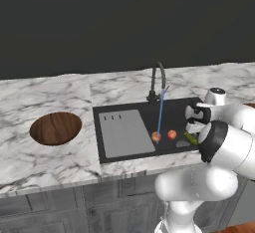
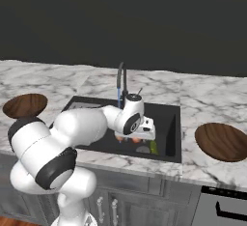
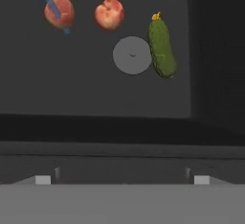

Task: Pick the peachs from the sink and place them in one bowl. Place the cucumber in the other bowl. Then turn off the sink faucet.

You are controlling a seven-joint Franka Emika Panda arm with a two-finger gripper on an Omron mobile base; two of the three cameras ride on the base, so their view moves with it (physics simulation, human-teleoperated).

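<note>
Two wooden bowls sit on the marble either side of the black sink, whose faucet runs a blue stream. Over the basin hangs the gripper, jaws apparently spread wide and empty. Below lie two peachs side by side, and the cucumber just beside the drain.

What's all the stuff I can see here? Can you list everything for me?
Peaches: two, orange-red, on the sink floor, one under the water stream.
Cucumber: one, dark green, beside the drain.
Drain: one, grey disc, sink floor.
Sink: one, black, with grey drainboard, set in the counter.
Tap: one, dark, behind the sink, water running.
Bowls: two, brown wood, either side of the sink.
Counter: one, white-grey marble.
Claw: one, open, above the sink.
</note>
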